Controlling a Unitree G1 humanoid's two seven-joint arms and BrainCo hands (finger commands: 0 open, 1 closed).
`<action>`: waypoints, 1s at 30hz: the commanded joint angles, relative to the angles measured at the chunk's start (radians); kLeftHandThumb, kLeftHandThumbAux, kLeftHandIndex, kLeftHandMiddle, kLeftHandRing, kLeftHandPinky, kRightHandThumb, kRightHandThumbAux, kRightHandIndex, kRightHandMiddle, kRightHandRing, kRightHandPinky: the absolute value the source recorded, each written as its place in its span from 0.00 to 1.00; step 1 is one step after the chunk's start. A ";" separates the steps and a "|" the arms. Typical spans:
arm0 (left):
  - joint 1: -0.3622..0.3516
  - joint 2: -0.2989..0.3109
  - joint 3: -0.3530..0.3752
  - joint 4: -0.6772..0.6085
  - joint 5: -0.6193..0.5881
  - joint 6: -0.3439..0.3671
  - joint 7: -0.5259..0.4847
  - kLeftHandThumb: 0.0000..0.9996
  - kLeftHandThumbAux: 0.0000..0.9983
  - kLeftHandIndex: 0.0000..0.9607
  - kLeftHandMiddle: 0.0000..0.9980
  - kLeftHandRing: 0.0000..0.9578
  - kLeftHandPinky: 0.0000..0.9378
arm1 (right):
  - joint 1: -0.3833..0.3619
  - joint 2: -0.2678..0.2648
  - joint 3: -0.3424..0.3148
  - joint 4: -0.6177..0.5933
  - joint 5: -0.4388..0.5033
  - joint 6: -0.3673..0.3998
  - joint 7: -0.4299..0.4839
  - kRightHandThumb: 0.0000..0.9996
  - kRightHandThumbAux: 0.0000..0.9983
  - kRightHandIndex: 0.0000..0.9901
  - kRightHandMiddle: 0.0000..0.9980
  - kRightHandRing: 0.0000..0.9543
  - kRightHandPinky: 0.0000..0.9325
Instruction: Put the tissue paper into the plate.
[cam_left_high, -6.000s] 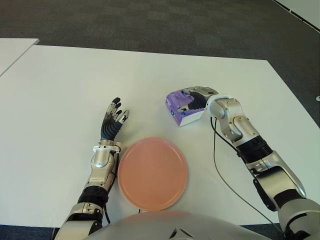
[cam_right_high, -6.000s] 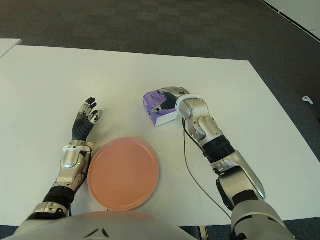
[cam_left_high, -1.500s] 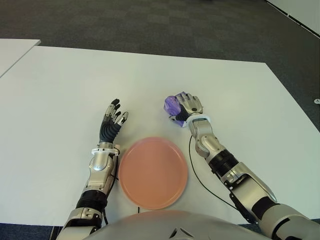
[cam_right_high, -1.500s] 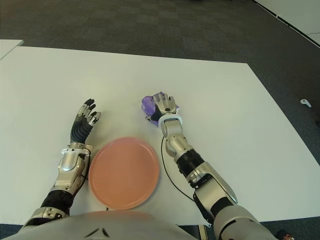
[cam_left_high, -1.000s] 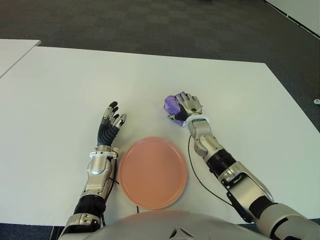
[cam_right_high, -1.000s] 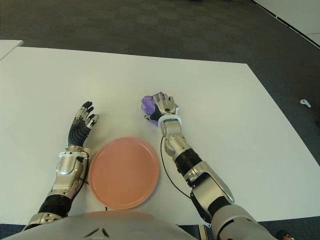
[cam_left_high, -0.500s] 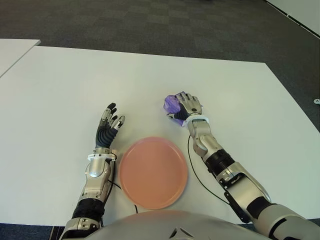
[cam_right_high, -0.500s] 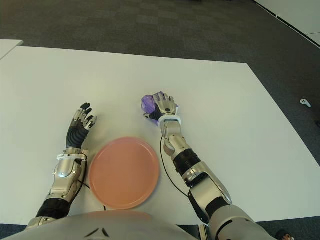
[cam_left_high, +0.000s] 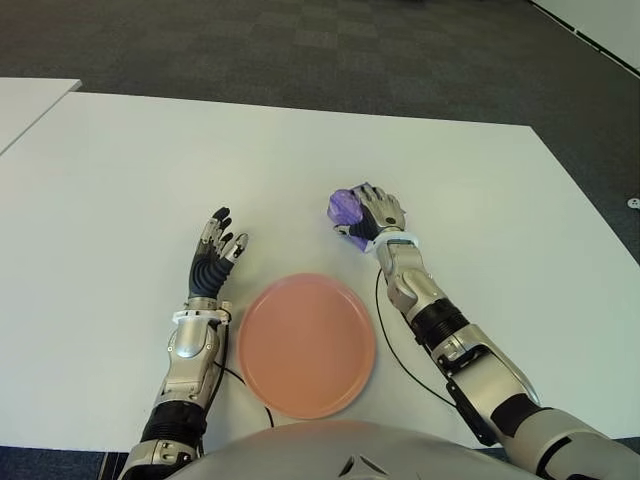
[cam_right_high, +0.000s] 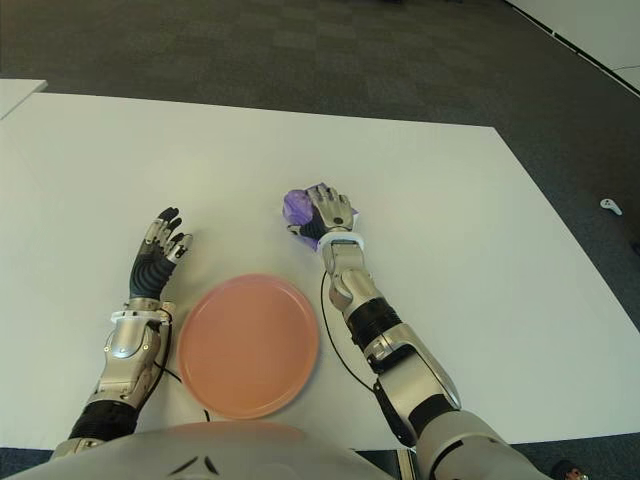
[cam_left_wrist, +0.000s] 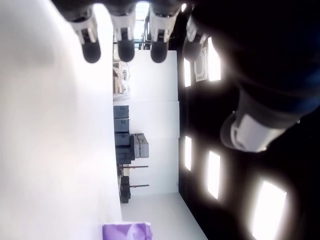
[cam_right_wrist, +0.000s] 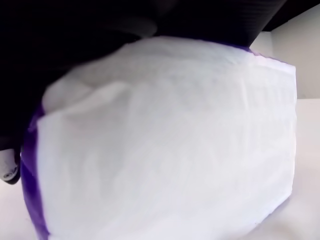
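My right hand (cam_left_high: 377, 214) has closed around the purple tissue pack (cam_left_high: 344, 209) but not yet pulled it nearer the plate (cam_left_high: 306, 345) mid-desk, so the carry remains; left hand (cam_left_high: 212, 262) stays spread beside the plate.

This looks like an office or a lab room fitted out for testing. A large plain white table (cam_left_high: 120, 160) stands on dark grey carpet tiles (cam_left_high: 300, 40) laid in a checkered pattern, with a second white table (cam_left_high: 25, 100) just beside it. Farther off, the left wrist view shows white walls and stacked dark cases (cam_left_wrist: 121, 117).
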 joint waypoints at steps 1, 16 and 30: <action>0.108 0.028 0.001 0.066 0.009 0.046 -0.025 0.00 0.57 0.00 0.00 0.00 0.00 | 0.246 0.089 0.045 0.272 0.079 -0.064 -0.134 0.81 0.61 0.34 0.43 0.49 0.64; 0.121 0.028 0.000 0.041 0.006 0.054 -0.025 0.00 0.59 0.00 0.00 0.00 0.00 | 0.195 0.113 0.025 0.426 0.108 -0.278 -0.540 0.95 0.66 0.38 0.48 0.55 0.70; 0.120 0.029 -0.003 0.042 0.007 0.055 -0.029 0.00 0.58 0.00 0.00 0.00 0.00 | 0.151 0.096 0.074 0.504 0.073 -0.308 -0.656 0.95 0.66 0.39 0.50 0.54 0.78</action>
